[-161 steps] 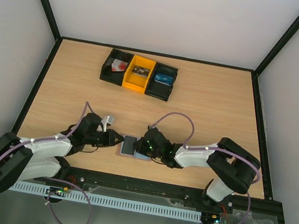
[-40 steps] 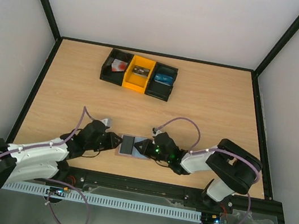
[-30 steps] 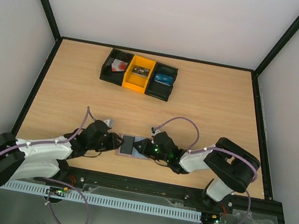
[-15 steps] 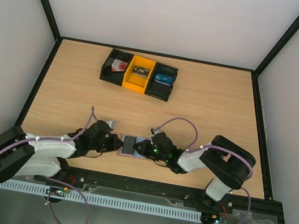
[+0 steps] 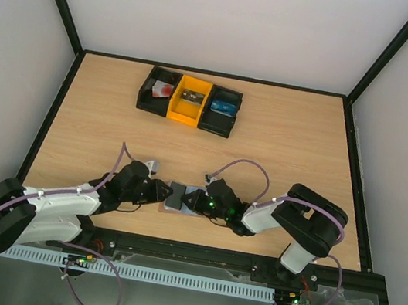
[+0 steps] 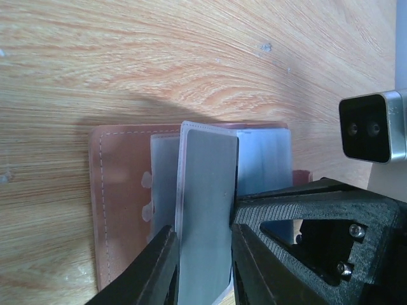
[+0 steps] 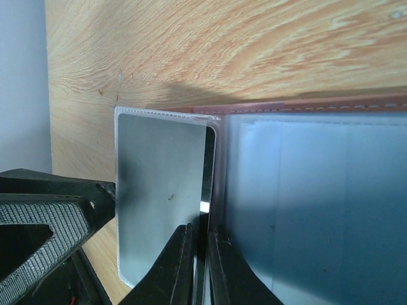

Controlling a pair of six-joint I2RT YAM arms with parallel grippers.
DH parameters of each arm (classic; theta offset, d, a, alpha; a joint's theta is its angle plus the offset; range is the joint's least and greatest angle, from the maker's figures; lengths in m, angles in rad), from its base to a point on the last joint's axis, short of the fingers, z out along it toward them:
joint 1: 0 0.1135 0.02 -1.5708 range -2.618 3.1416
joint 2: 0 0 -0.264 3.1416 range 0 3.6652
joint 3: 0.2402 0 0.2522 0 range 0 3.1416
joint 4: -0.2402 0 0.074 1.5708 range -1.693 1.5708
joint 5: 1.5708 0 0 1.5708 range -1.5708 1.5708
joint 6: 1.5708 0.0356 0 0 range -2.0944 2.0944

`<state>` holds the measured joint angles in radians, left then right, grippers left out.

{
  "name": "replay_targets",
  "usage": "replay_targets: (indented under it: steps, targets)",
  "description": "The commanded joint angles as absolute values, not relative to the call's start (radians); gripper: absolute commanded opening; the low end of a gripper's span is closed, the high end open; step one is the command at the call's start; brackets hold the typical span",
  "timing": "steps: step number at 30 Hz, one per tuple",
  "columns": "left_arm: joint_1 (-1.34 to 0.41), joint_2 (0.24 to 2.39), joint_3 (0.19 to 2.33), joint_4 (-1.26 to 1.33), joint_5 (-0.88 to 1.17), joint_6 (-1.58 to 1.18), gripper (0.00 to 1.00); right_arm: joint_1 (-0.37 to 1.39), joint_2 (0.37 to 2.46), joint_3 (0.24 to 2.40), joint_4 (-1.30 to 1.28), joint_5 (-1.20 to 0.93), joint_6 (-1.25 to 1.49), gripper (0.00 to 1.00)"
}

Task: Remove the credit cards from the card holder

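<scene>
The card holder [image 6: 121,210] lies flat on the table, with a brown rim and grey-blue pockets; it also shows in the top view [image 5: 177,197] and the right wrist view [image 7: 305,190]. One grey pocket sleeve [image 6: 205,210] stands up from it. My left gripper [image 6: 202,267] is part open, its fingers on both sides of this sleeve. My right gripper [image 7: 201,267] is slightly open around a thin dark card edge [image 7: 209,178] poking from the sleeve's side [image 7: 159,197]. The two grippers [image 5: 160,192] [image 5: 194,199] meet tip to tip over the holder. No reddish or blue card face shows at the holder.
Three bins stand in a row at the table's back: a black one [image 5: 159,91] holding something red, an orange one [image 5: 190,101], and a black one [image 5: 221,110] holding something blue. The table's front edge lies just below the arms.
Both grippers have closed in on the holder from left and right. The grey sleeve now stands lifted and tilted between them instead of lying flat.
</scene>
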<state>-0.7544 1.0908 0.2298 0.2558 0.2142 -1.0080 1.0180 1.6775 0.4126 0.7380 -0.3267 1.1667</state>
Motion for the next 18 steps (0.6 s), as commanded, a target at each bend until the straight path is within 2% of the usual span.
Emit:
replay_targets:
  steps: [1,6,13,15,18]
  targets:
    - [-0.756,1.11,0.258,0.25,0.219,-1.013,0.26,1.014,1.686,0.428,0.731,-0.323,1.144,0.09]
    - [-0.756,1.105,0.269,0.212,0.185,-1.007,0.27,1.015,1.687,0.432,0.724,-0.321,1.139,0.09]
    - [-0.758,1.155,0.265,0.241,0.206,-0.989,0.21,1.014,1.67,0.414,0.73,-0.302,1.16,0.09]
    - [-0.758,1.164,0.263,0.236,0.201,-0.986,0.23,1.014,1.666,0.412,0.732,-0.297,1.163,0.09]
    - [-0.758,1.146,0.27,0.205,0.188,-0.974,0.33,1.013,1.674,0.414,0.729,-0.295,1.165,0.09]
